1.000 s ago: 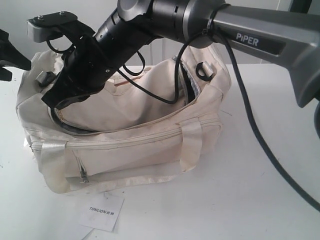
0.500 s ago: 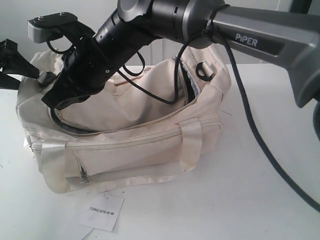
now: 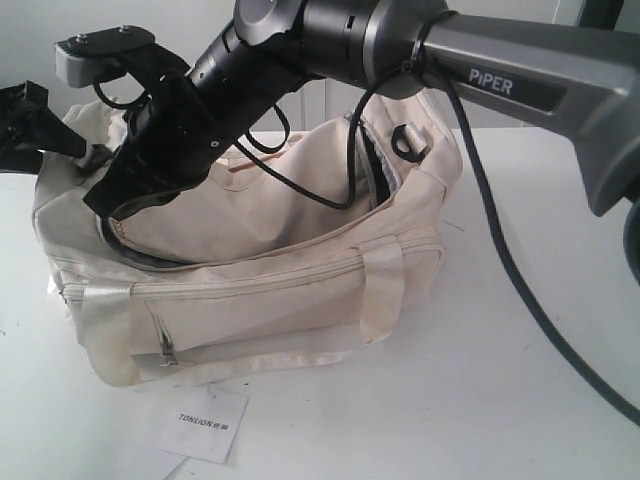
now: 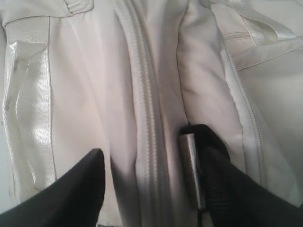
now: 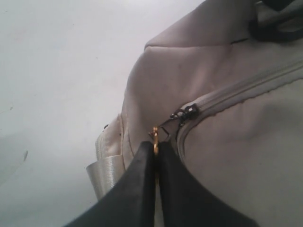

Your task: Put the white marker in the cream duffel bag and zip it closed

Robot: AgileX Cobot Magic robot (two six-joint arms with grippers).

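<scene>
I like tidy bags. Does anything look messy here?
The cream duffel bag sags with its top gaping open, and a loose paper tag lies on the table in front of it.

The light was bright, even and soft. In the exterior view the white worktop (image 3: 520, 390) was nearly washed out, and the cream duffel bag (image 3: 260, 290) threw only a faint shadow along its front edge. The left wrist view was pale with a pinkish tint, and the dark left claw (image 4: 154, 163) was blurred. In the right wrist view the right claw (image 5: 156, 153) was also out of focus, while the zip pull (image 5: 166, 126) between its closed tips was rather sharp.
</scene>
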